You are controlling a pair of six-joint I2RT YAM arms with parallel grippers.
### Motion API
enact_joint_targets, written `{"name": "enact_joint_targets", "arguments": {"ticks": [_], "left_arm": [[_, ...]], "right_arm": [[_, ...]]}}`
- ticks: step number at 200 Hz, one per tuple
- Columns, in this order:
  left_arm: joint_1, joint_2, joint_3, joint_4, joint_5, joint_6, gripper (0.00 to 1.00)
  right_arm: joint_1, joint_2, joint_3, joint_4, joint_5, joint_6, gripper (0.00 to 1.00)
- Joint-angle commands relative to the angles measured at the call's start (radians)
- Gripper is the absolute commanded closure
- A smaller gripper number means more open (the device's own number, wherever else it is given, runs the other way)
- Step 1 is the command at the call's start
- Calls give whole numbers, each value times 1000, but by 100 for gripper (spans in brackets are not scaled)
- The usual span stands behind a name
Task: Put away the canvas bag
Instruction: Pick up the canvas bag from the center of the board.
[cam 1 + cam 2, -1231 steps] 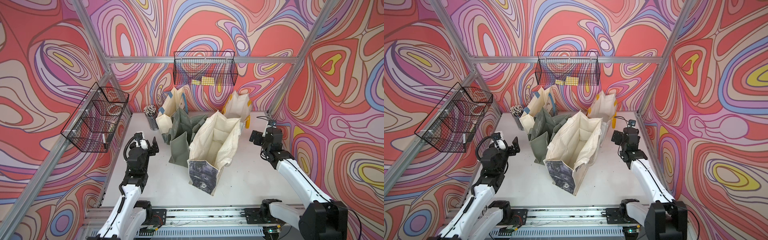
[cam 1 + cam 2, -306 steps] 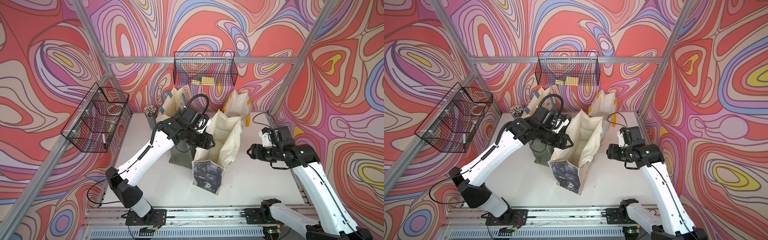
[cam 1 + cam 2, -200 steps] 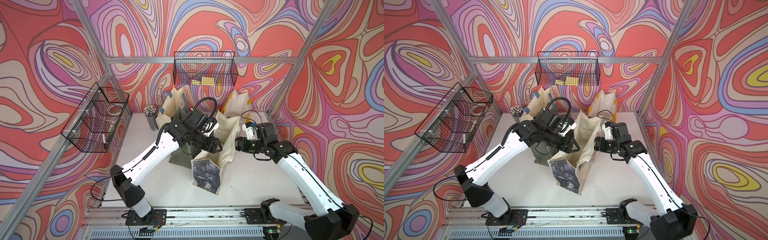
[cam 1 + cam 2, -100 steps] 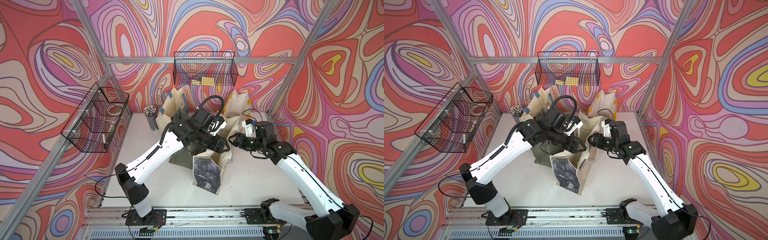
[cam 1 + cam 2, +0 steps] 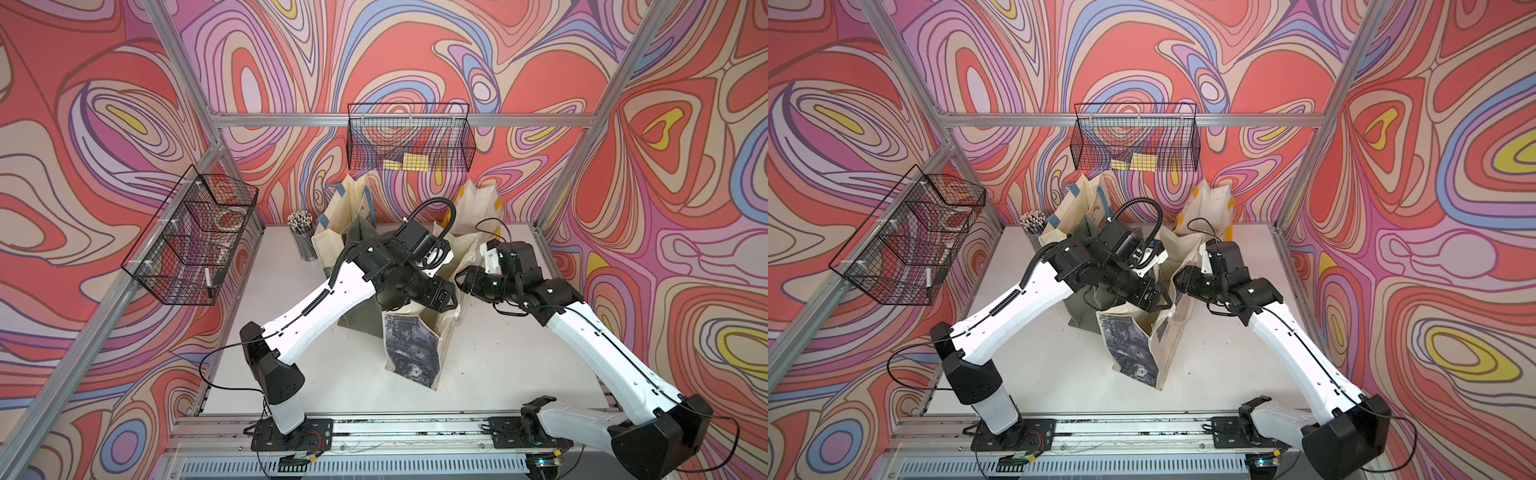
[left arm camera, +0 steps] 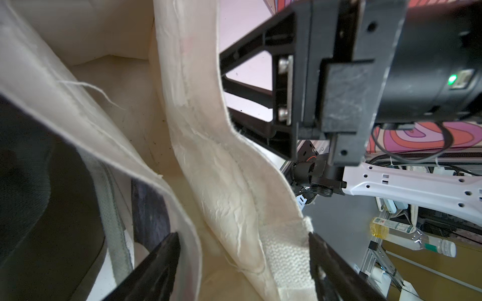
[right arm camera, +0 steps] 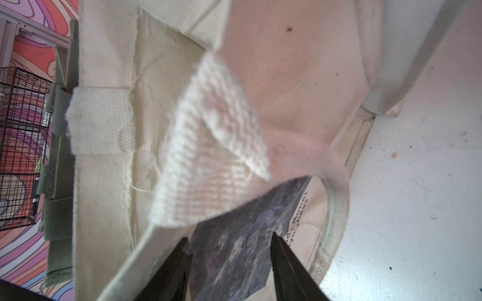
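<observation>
The canvas bag (image 5: 409, 353) (image 5: 1131, 345), cream with a dark print on its near end, stands mid-table in both top views, its mouth squeezed narrow. My left gripper (image 5: 449, 297) (image 5: 1158, 299) reaches over the mouth from the left. In the left wrist view it (image 6: 242, 239) is open, its fingers standing either side of the bag's rim and a webbing handle (image 6: 284, 247). My right gripper (image 5: 461, 277) (image 5: 1179, 277) comes against the bag's right rim. In the right wrist view it (image 7: 229, 242) is open beside a webbing handle (image 7: 208, 156), with the dark print beyond.
A grey-green bag (image 5: 357, 316) stands just left of the canvas bag. Two cream bags stand at the back: one with blue handles (image 5: 345, 212), one with yellow handles (image 5: 478, 203). A pencil cup (image 5: 301, 241) stands back left. Wire baskets hang on the back wall (image 5: 409, 143) and the left wall (image 5: 191, 237).
My left gripper has moved right across the bag's mouth, pressing it narrower, and its jaws have narrowed a little. My right gripper has moved left up to the bag's rim, its jaws narrowing a lot.
</observation>
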Motion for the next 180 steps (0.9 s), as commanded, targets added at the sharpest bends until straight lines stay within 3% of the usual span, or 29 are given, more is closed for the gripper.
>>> {"name": "enact_joint_targets", "arguments": {"ticks": [1, 86, 180], "left_arm": [[-14, 30, 52, -52, -22, 18, 20], [-40, 54, 87, -86, 7, 38, 21], [-70, 106, 158, -183, -90, 68, 21]], "right_arm": [[10, -13, 2, 6, 34, 23, 49], [42, 31, 31, 12, 68, 66, 58], [77, 57, 68, -5, 116, 79, 63]]}}
